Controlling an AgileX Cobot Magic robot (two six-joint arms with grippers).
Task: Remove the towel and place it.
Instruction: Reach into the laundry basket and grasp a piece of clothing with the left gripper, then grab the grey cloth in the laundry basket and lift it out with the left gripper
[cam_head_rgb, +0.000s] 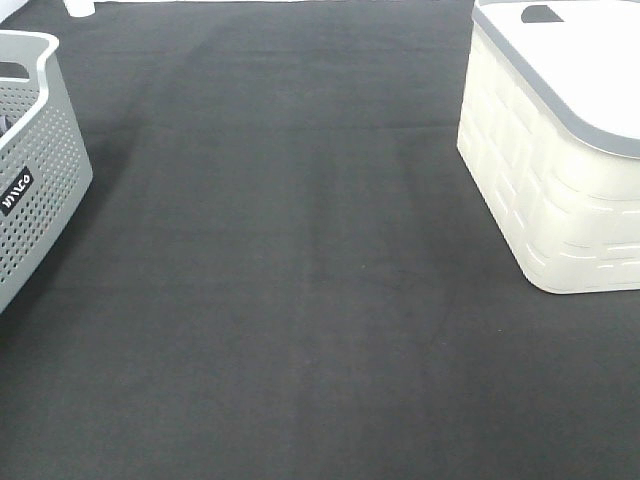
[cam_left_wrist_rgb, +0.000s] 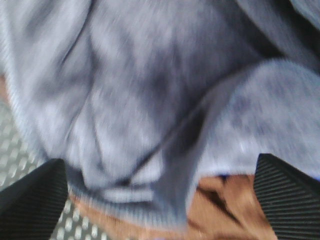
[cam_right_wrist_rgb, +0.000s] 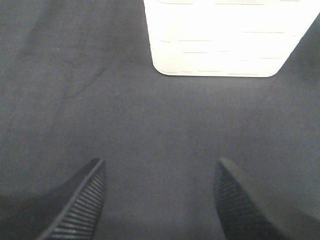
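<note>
One black cloth-covered table fills the high camera's view and carries two baskets, set well apart at opposite edges. One is a grey basket with perforated walls and a small dark label, on the left. The other is a white basket with a brick-pattern wall and a grey rim, on the right.

One towel, greyish-purple and soft, appears only in the left wrist view. It lies crumpled in deep folds and is blurred. It rests on one brown cloth, and perforated grey plastic like the grey basket's shows at its edge.

The left gripper is poised right over the towel. Its two black ribbed fingers are spread wide, one at either side of the bunched fabric. Whether they touch the fabric cannot be told through the blur.

The right gripper hangs over bare table, facing the white basket. Its two fingers are only partly open and hold nothing.

One small white object sits at the table's far edge, cut off by the frame and too little of it visible to identify.
</note>
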